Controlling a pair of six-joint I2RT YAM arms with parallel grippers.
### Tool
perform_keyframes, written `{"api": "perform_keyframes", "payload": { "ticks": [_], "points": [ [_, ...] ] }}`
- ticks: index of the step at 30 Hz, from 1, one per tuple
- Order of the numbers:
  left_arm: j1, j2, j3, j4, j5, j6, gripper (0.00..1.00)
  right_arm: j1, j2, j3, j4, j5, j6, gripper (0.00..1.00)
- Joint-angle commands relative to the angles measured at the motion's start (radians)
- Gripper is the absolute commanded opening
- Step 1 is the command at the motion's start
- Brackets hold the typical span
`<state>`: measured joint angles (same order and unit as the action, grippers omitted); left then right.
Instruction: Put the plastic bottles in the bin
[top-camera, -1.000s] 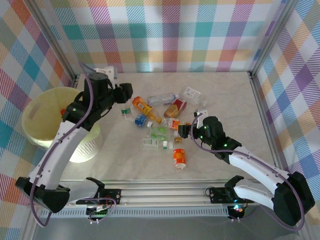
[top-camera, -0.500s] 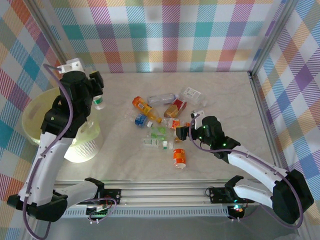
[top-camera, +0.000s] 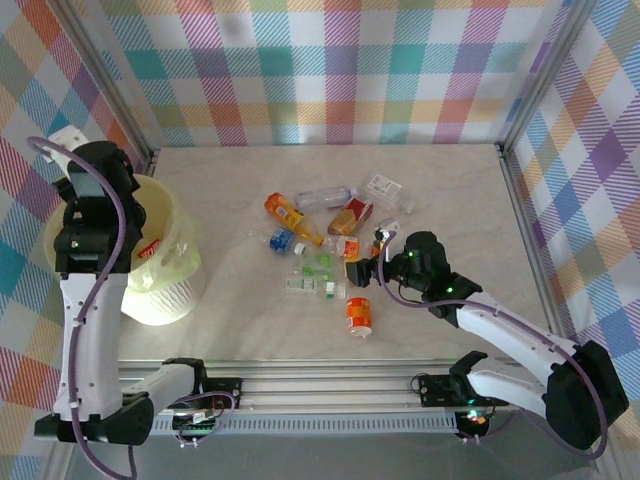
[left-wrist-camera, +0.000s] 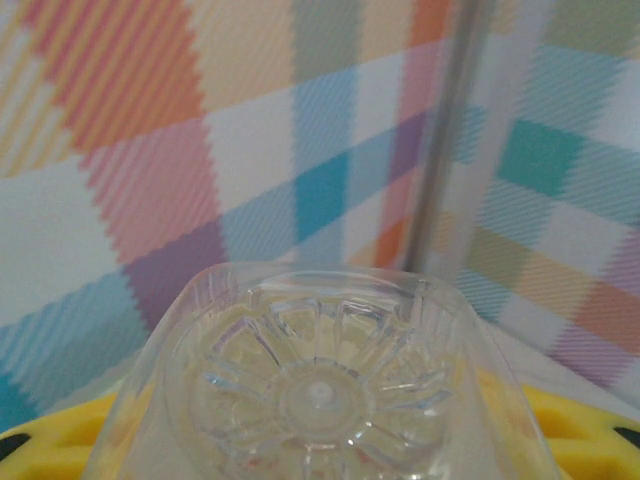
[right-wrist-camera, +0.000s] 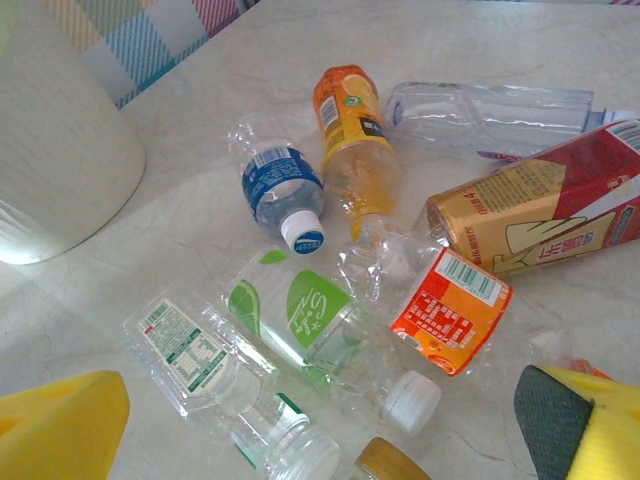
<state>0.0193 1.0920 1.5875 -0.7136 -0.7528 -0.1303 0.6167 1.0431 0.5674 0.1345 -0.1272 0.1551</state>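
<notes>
Close up, left hand (left-wrist-camera: 320, 445) clamps a clear bottle (left-wrist-camera: 318, 385).

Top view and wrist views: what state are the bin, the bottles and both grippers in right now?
Large round pale-yellow plastic bin: upright, red-labelled bottle inside.
Left gripper: shut on clear plastic bottle, over the bin in the top view.
Right gripper: open, empty.
Orange-labelled bottle: lying on its side.
Blue-labelled bottle: lying on its side, white cap on.
</notes>
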Motion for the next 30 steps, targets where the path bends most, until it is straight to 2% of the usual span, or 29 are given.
{"api": "perform_keyframes", "payload": {
  "ticks": [1,6,10,13,20,30],
  "points": [
    [0.123,0.003,-0.025,-0.066,0.059,-0.047,0.42,0.006,-0.020,0.000,0.041,-0.042,-0.027,1.00],
    [0.325,0.013,-0.096,-0.160,0.222,-0.112,0.42,0.007,-0.026,0.001,0.028,-0.034,-0.035,1.00],
    [0.421,0.021,-0.142,-0.208,0.346,-0.112,0.42,0.006,-0.029,-0.002,0.025,-0.032,-0.046,1.00],
    [0.439,0.046,-0.157,-0.240,0.378,-0.080,0.43,0.007,-0.023,-0.001,0.028,-0.033,-0.050,1.00],
    [0.453,0.128,-0.174,-0.266,0.346,-0.045,0.43,0.006,-0.026,-0.001,0.021,-0.037,-0.048,1.00],
    [0.451,0.234,-0.221,-0.207,0.538,-0.077,0.46,0.006,-0.037,-0.012,0.021,-0.032,-0.032,1.00]
  ]
}}
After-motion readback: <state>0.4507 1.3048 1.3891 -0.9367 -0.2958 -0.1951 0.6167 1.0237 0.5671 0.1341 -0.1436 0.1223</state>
